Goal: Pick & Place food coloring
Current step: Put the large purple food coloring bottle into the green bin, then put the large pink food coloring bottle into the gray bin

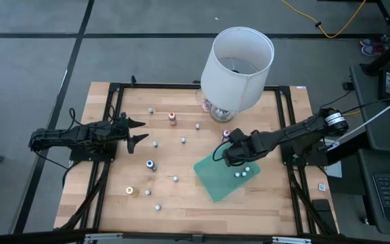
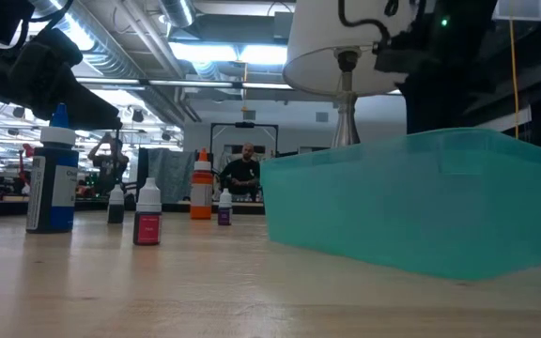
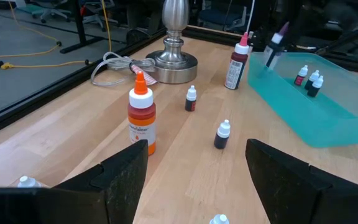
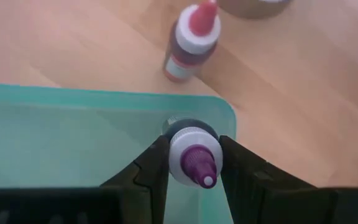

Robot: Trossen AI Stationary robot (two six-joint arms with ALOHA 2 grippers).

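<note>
The food coloring is a set of tiny bottles scattered on the wooden table, among them an orange-topped one (image 3: 142, 115), a pink-topped one (image 3: 238, 62) and a blue one (image 1: 150, 165). Three more (image 3: 309, 81) stand inside the green tray (image 1: 215, 183). My right gripper (image 1: 222, 153) hangs over the tray's corner nearest the lamp, shut on a purple-tipped bottle (image 4: 193, 160). My left gripper (image 1: 139, 131) waits open on the table's left side, clear of every bottle. My right gripper pinches the purple-tipped bottle by its white cap (image 4: 178, 152), one finger on each side. The fingers come from above, slanting from the table's right. The bottle (image 3: 276, 48) is tilted, its tip toward the wrist, and is lifted clear of the table over the tray's corner (image 4: 219, 112).
A lamp with a big white shade (image 1: 239, 61) stands at the far edge, its metal base (image 3: 173, 62) and cord beside the pink-topped bottle. Small bottles (image 3: 222, 134) dot the middle of the table. People show in the room beyond (image 2: 244, 169).
</note>
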